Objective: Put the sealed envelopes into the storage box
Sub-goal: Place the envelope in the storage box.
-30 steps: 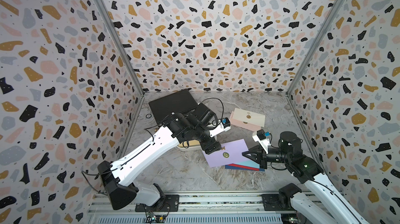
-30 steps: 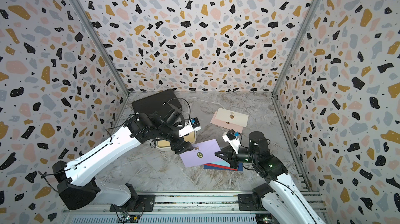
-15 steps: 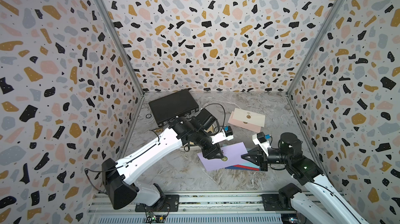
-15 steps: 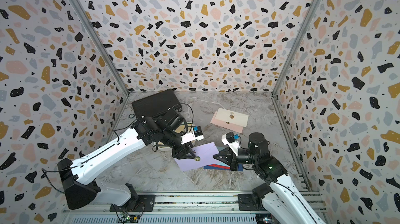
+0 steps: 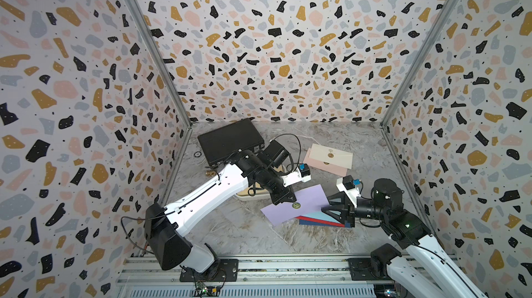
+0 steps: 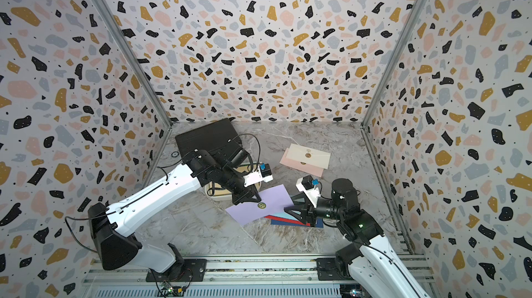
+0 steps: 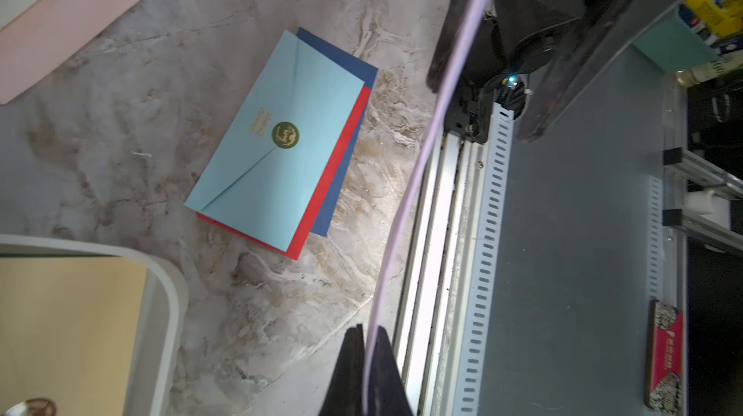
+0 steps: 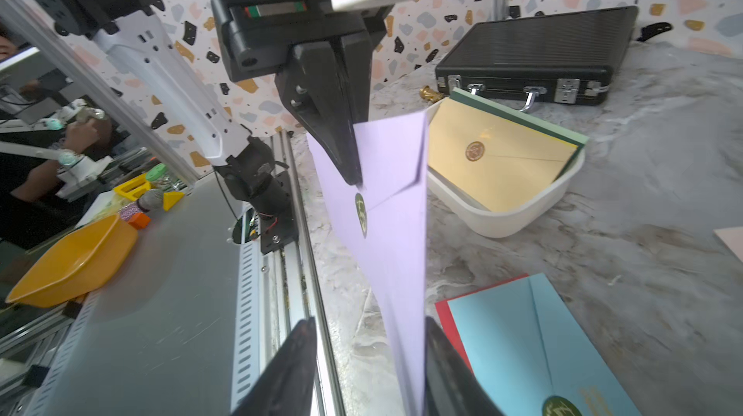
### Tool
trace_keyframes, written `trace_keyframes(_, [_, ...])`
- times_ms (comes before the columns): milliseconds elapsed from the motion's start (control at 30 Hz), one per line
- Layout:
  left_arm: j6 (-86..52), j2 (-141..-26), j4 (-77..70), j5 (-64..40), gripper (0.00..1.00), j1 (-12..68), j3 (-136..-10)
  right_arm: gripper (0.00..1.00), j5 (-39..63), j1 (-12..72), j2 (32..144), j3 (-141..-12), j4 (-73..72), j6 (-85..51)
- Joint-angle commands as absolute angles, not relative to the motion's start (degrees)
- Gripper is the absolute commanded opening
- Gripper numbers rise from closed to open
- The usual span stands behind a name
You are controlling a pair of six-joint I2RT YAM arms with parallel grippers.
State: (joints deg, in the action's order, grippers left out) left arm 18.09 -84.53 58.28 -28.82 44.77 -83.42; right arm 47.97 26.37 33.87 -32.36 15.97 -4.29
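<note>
Right wrist: downward-angled left end effector point(image 8: 356, 178) pinches lilac envelope point(image 8: 396, 257).

Enclosure, three-sided, open at the front. The back wall point(image 5: 273, 51), left wall point(image 5: 72, 80) and right wall point(image 5: 475, 95) are covered in terrazzo print: black, ochre, pink and grey-blue chips on a pale ground. They are joined by bare aluminium corner posts point(image 5: 154, 49). The floor point(image 5: 331, 135) is finished in a grey-beige marble pattern, veined white. An aluminium rail point(image 5: 288, 267) is fixed along the front, with a white slotted cable duct point(image 5: 288, 292) beside it. Beyond, a matt grey bench point(image 8: 161, 313) is seen, with a yellow bowl point(image 8: 72, 261) at its edge. The lighting is even and the shadows soft.
</note>
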Motion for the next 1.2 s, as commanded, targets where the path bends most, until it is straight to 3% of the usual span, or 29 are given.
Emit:
trace_keyframes(0, [23.43, -82.76, 58.97, -20.15, 0.0, 43.27, -85.42, 0.47, 41.65, 26.59, 32.48, -31.26, 18.1, -4.55])
trace_keyframes(133, [33.43, -82.88, 60.93, -8.78, 0.0, 42.42, -85.55, 0.48, 41.38, 26.63, 32.08, -30.28, 17.78, -4.91])
trace_keyframes(300, [48.49, -86.06, 67.73, -5.49, 0.0, 38.55, -87.82, 0.47, 40.8, 26.63, 31.43, -29.66, 17.58, -5.07])
trace_keyframes(633, [56.26, -96.09, 68.79, -10.96, 0.0, 27.69, -92.91, 0.48, 40.3, 26.63, 30.69, -29.01, 18.08, -5.58])
trace_keyframes(1167, [59.47, -110.19, 68.56, -16.62, 0.0, 23.86, -98.02, 0.48, 37.73, 26.58, 30.15, -27.67, 18.64, -5.88])
